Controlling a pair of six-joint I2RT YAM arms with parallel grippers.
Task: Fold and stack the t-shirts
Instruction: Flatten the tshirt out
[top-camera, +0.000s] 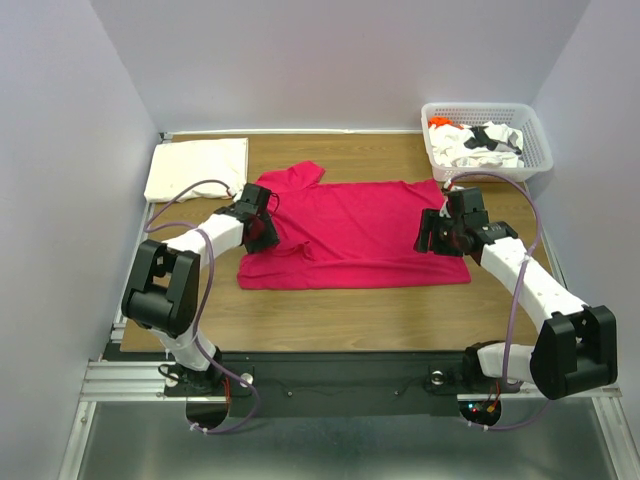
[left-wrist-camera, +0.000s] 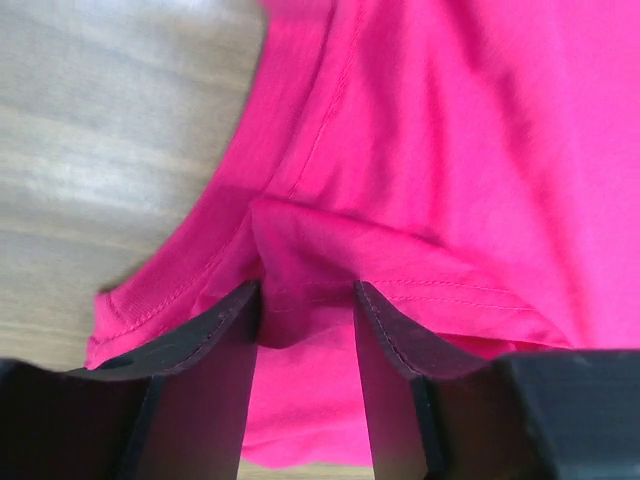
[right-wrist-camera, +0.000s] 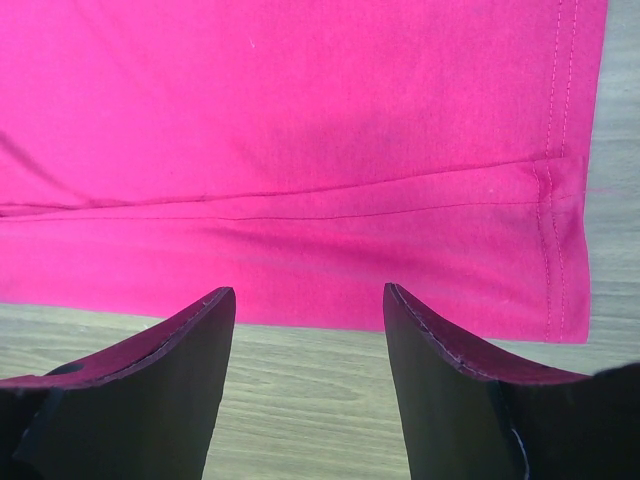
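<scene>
The magenta-red t-shirt (top-camera: 360, 235) lies spread across the middle of the wooden table, one sleeve pointing to the back left. My left gripper (top-camera: 262, 225) is at the shirt's left side. In the left wrist view it (left-wrist-camera: 305, 290) is open, its fingers straddling a raised fold of the magenta shirt (left-wrist-camera: 440, 150). My right gripper (top-camera: 432, 240) is at the shirt's right end. It (right-wrist-camera: 308, 295) is open above the cloth, just inside the edge of the shirt (right-wrist-camera: 300, 130), with nothing between its fingers. A cream-white t-shirt (top-camera: 197, 168) lies folded at the back left.
A white lattice basket (top-camera: 540, 140) stands at the back right corner, holding crumpled white, black-printed and orange shirts (top-camera: 485, 143). Bare table (top-camera: 340, 310) runs along the front between the shirt and the arm bases. Walls close in on the left, back and right.
</scene>
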